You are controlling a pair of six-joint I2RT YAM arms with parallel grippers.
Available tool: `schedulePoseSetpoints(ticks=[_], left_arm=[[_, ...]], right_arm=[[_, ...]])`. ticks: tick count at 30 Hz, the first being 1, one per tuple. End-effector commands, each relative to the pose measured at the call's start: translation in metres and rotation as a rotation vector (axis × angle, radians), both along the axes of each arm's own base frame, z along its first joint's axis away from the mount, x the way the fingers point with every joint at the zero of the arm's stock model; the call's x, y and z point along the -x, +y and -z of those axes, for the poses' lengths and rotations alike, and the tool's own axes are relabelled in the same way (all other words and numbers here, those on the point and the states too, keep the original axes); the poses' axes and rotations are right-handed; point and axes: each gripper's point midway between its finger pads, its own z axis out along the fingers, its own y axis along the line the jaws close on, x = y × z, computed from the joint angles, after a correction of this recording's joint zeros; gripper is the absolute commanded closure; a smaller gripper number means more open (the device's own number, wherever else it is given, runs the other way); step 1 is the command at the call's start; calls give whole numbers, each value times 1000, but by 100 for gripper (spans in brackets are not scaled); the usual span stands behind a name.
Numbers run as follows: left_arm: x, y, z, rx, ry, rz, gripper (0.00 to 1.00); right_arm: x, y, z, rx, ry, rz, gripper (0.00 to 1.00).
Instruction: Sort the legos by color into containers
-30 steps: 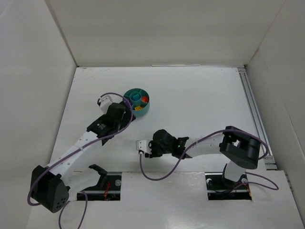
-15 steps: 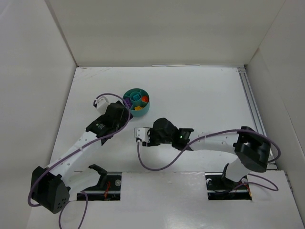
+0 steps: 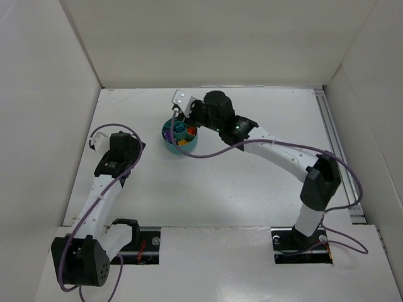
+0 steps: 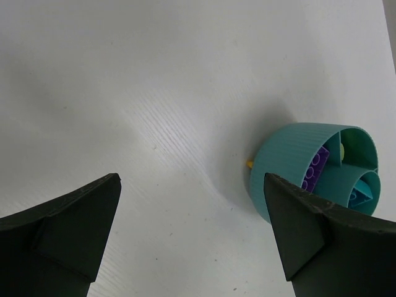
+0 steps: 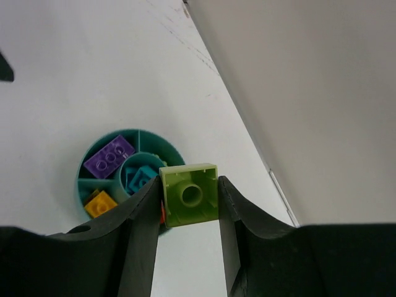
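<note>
My right gripper [image 5: 189,199] was pinching the lime green brick [image 5: 189,192] by two opposite sides, its hollow underside facing the wrist camera. I held it in the air over the far side of the teal dish [image 5: 81,170], not yet let go.

In the dish, a purple brick [image 5: 109,156] lay in one wedge and a yellow-orange brick [image 5: 100,203] in the wedge beside it. A teal brick [image 5: 143,178] sat in the central well, and a sliver of orange-red [image 5: 162,217] showed just behind my finger.

My left gripper [image 4: 192,229] stood spread wide with nothing between its fingers, well apart from the dish. In its view a yellow speck [image 4: 249,164] touched the dish's outer wall, too small to tell whether it was a brick.

I judged the sorting nearly done. The lime brick needed a wedge of its own, and that speck might have been one piece left over. From above I made out no other loose legos.
</note>
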Motion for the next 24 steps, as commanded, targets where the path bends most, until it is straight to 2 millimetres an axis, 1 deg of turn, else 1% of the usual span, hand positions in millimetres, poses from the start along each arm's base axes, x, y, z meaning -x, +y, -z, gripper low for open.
schedulePoseSetpoints(ticks=[1, 2, 3, 4, 5, 7, 8, 9, 12, 13, 15, 16, 17, 20, 21, 22, 23, 24], left_arm=[[-4, -3, -6, 13, -34, 44, 1], [-4, -2, -6, 7, -34, 37, 1], [-2, 0, -4, 0, -23, 30, 1], [-2, 3, -4, 0, -22, 20, 1], [-2, 3, -4, 0, -22, 19, 1], [-1, 4, -4, -7, -20, 25, 1], [-3, 6, -6, -6, -31, 16, 1], [-3, 6, -3, -13, -18, 22, 1], [-5, 5, -1, -7, -17, 29, 1], [-3, 3, 3, -9, -5, 45, 1], [-6, 3, 4, -9, -6, 45, 1], [-7, 3, 5, -15, -2, 51, 1], [-5, 3, 9, -15, 7, 51, 1], [-7, 2, 11, -14, 13, 70, 1], [-7, 2, 11, -14, 13, 70, 1], [-9, 2, 10, -13, 4, 70, 1], [-9, 2, 12, -14, 13, 70, 1], [-8, 2, 12, -20, 15, 76, 1]], right_arm=[[-16, 17, 27, 51, 87, 44, 73], [-23, 21, 16, 29, 92, 67, 73], [-30, 29, 32, 22, 135, 90, 73], [-34, 31, 36, 19, 149, 103, 73], [-39, 32, 35, 9, 152, 129, 73], [-49, 42, 39, -18, 173, 151, 73], [-54, 43, 39, -25, 171, 175, 73], [-59, 49, 43, -29, 179, 178, 72], [-71, 58, 50, -32, 181, 200, 71], [-76, 64, 57, -30, 193, 203, 71], [-81, 70, 63, -31, 205, 207, 71], [-84, 74, 57, -42, 197, 206, 71], [-86, 80, 69, -39, 216, 200, 71], [-91, 86, 68, -57, 214, 201, 70], [-92, 87, 78, -45, 223, 202, 70], [-93, 88, 71, -56, 215, 201, 68], [-95, 90, 75, -55, 215, 201, 68], [-95, 91, 83, -45, 223, 202, 67]])
